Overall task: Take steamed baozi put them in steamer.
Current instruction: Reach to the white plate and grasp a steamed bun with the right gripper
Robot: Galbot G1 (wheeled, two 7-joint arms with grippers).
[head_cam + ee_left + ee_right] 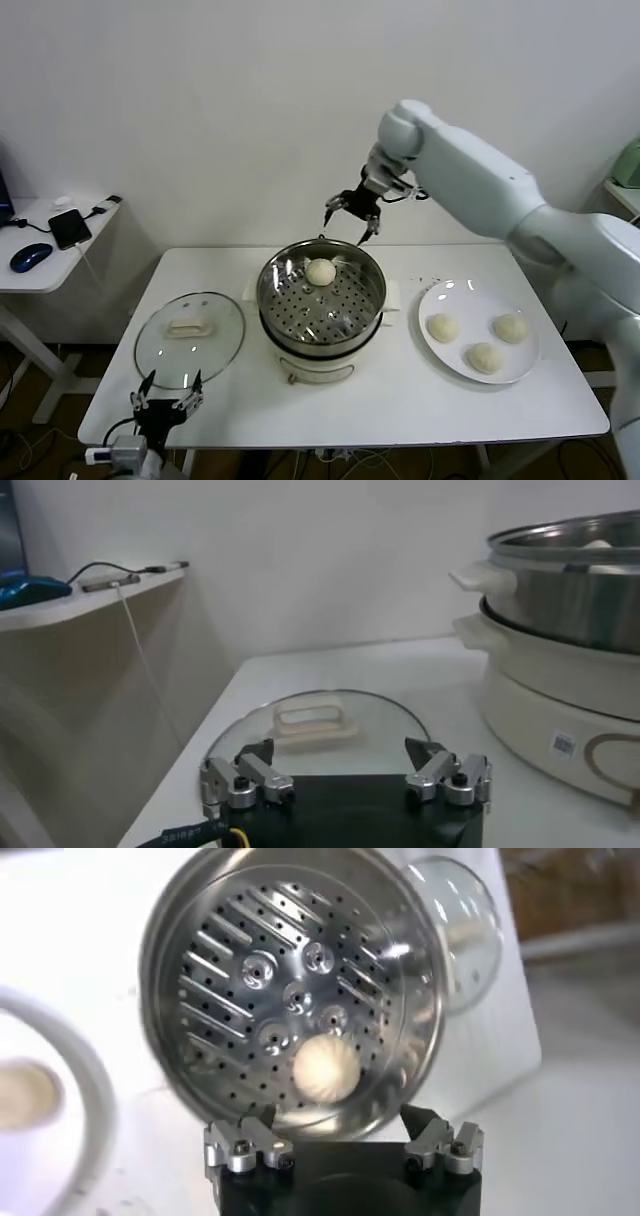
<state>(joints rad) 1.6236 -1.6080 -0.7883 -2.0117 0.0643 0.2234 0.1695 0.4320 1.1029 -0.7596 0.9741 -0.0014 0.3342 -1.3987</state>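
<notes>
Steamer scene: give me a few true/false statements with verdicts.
1. One bun lies on the steamer tray. True.
2. The plate holds four buns. False: it holds three.
3. The right gripper grips a bun. False: it is open and empty, above the steamer's far rim.
4. The glass lid lies on the table, on the steamer's left. True.
5. The left gripper is above the plate. False: it is open at the table's near edge, by the lid.
</notes>
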